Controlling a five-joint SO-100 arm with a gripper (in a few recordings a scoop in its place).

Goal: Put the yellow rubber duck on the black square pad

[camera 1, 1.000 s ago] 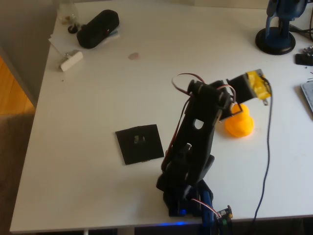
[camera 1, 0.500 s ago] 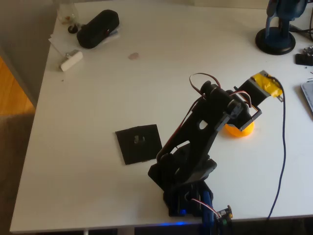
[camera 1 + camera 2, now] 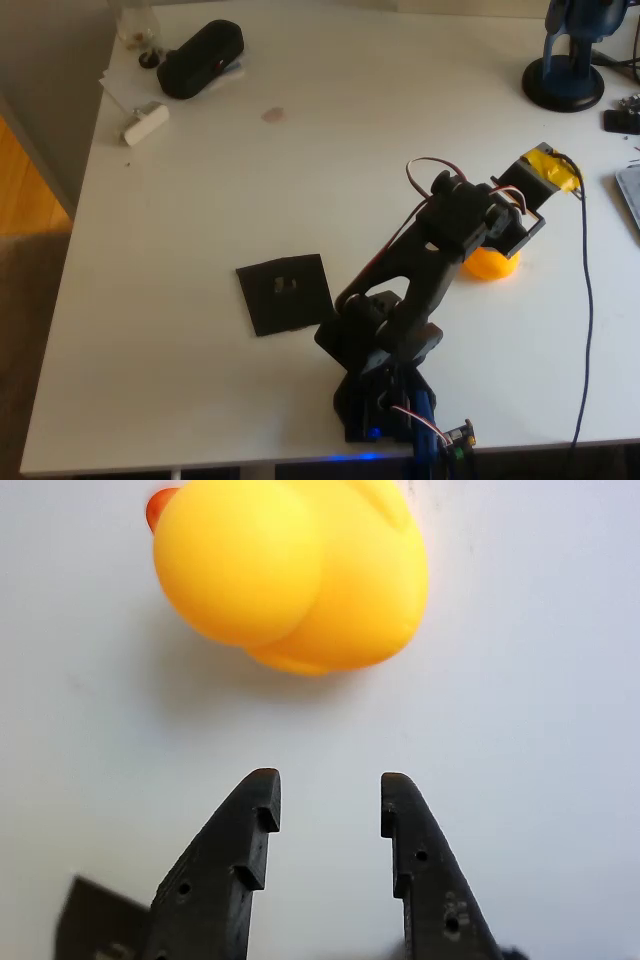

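Duck (image 3: pixel 300 570): smooth rubbery skin, orange-yellow, soft sheen with no sharp highlights; beak tip a deeper orange. Hand (image 3: pixel 328 800): black hard plastic, matt, faintly grained, with small holes along both fingers. Desk (image 3: pixel 300 180): white, smooth, matt top; one small pinkish stain (image 3: pixel 272 115) near the far side. Pad (image 3: pixel 286 293): thin, flat, matt black, slightly dull and non-reflective, pale mark at centre. Arm (image 3: pixel 420 270): black plastic body, semi-matt, with thin insulated wires looped over it; yellow tape (image 3: pixel 548 168) at the wrist, slightly glossy. Case (image 3: pixel 200 58): black, rounded, low sheen, looks like fabric or soft shell; cannot tell which.
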